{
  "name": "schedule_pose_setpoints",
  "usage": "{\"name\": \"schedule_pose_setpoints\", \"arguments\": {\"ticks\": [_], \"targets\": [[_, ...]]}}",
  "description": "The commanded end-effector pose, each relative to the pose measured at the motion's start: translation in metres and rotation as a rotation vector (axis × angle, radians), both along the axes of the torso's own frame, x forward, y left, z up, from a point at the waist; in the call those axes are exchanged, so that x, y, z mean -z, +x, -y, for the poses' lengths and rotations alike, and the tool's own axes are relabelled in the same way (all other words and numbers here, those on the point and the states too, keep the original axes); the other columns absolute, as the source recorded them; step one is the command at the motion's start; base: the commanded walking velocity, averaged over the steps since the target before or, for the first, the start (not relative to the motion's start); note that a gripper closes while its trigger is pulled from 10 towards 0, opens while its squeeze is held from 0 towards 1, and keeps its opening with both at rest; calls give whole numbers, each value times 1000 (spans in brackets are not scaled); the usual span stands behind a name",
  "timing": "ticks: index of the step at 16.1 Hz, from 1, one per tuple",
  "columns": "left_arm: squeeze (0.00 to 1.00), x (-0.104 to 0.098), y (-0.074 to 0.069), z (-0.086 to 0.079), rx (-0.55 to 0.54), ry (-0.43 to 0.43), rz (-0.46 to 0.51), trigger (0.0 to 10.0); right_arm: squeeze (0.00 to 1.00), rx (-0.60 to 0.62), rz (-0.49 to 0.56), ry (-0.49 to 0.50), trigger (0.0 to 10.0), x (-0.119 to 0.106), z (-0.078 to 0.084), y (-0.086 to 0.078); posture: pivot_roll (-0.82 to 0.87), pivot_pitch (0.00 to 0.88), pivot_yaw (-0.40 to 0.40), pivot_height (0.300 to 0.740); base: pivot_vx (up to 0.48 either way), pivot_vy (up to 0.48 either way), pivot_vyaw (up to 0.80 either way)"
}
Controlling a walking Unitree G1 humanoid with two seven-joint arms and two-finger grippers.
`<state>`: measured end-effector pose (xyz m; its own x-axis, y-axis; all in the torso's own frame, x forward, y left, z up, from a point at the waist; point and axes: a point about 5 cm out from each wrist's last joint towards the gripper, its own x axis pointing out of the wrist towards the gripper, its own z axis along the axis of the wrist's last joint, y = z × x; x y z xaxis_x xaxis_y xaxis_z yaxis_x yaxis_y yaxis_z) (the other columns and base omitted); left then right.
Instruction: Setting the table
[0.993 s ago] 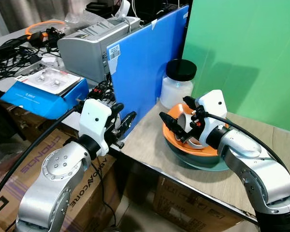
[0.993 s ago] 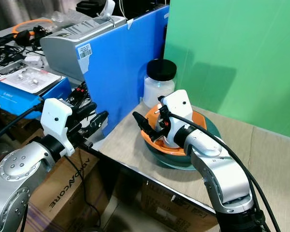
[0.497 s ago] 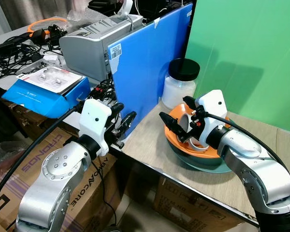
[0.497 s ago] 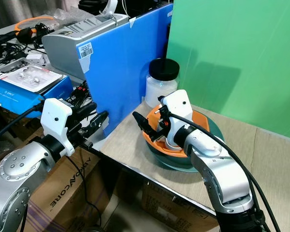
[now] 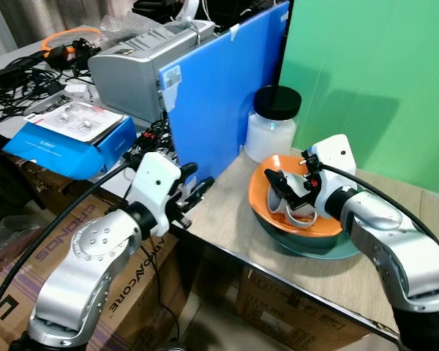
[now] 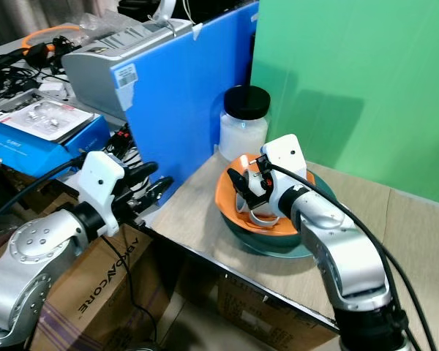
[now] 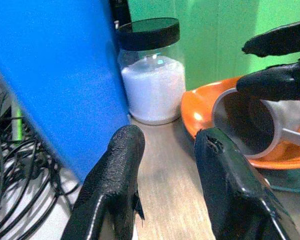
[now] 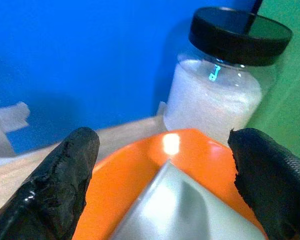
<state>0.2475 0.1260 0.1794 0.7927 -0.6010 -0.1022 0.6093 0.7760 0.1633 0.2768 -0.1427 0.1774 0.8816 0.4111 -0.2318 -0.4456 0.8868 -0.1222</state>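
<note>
My right gripper (image 5: 289, 191), fingers spread, hovers above the grey-white mug (image 5: 295, 208) lying inside the orange bowl (image 5: 267, 196). My left gripper (image 5: 197, 189) hovers open at the wooden table's (image 5: 227, 219) edge.

The right gripper (image 5: 287, 191) and its arm are covering the right part of the orange bowl (image 5: 267, 191) and much of the grey cup (image 7: 250, 127) lying in it. The teal plate (image 5: 329, 250) is showing merely as a rim beneath the bowl. The label print on the blue board (image 5: 221, 102) is reading too small. The right wrist view's lower edge is cutting off the cup.
</note>
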Motion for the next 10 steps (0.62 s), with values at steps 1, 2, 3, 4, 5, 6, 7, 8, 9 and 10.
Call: {"name": "schedule_pose_setpoints", "arguments": {"ticks": [1,2,3,4,5,6,7,8,9,10], "targets": [[0,-1,2,2,4,-2,18,10000,1000,20,17,24,10000,-5,3,-3,91,0,39,740,0,0,0],[0,-1,4,4,2,-20,24,10000,1000,30,11,35,10000,-6,5,-7,84,0,36,740,0,0,0],[0,-1,7,6,0,-25,28,10000,1000,47,11,32,10000,-6,9,-9,76,0,37,740,0,0,0],[0,-1,9,7,-15,-24,39,10000,1000,66,19,39,10000,-7,13,-11,61,0,40,740,0,0,0],[0,0,12,7,-37,-17,41,10000,1000,82,24,44,10000,-8,15,-13,58,0,40,740,0,0,0],[0,1,14,7,-53,-8,38,10000,1000,86,30,52,10000,-9,16,-14,57,0,41,740,0,0,-613],[0,0,22,6,-86,-19,46,10000,1000,101,42,95,10000,-10,16,-18,56,0,40,740,0,0,-800],[0,-3,27,6,-101,-38,52,10000,898,112,40,122,10000,-8,15,-24,52,0,46,740,0,0,-800],[0,-4,27,5,-101,-40,52,10000,0,123,35,133,10000,-6,16,-27,44,0,55,740,244,0,-800],[0,-4,27,6,-92,-43,50,10000,0,137,34,141,10000,-6,16,-28,44,0,55,740,274,0,-800]]}}
